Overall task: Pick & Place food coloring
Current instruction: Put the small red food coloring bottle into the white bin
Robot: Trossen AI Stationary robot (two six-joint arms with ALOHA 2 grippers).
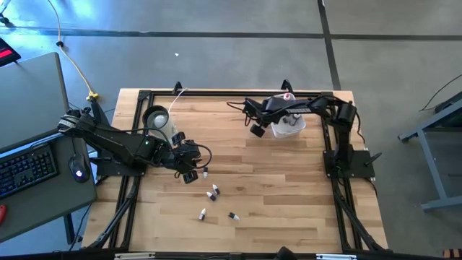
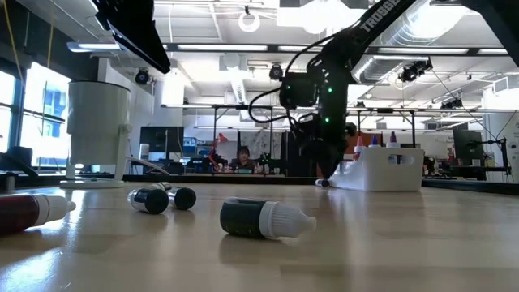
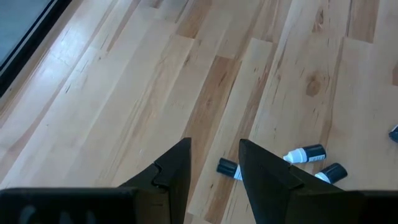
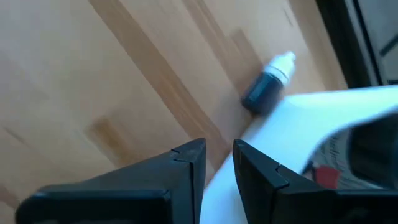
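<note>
High view: left gripper (image 1: 190, 175), fingers slightly parted and empty, is hovering at centre-left over slim dark droppers (image 1: 214, 192); right gripper (image 1: 257, 131), also narrowly parted, is sitting beside the smooth white tub (image 1: 289, 127).

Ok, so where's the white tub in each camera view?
High view: white tub upper right of centre, beside the right pincer.
Low view: right of centre, far back.
Left wrist view: not in it.
Right wrist view: its white wall just past the fingers.
Shared landmark: that pincer, next to the tub in all three.
</note>
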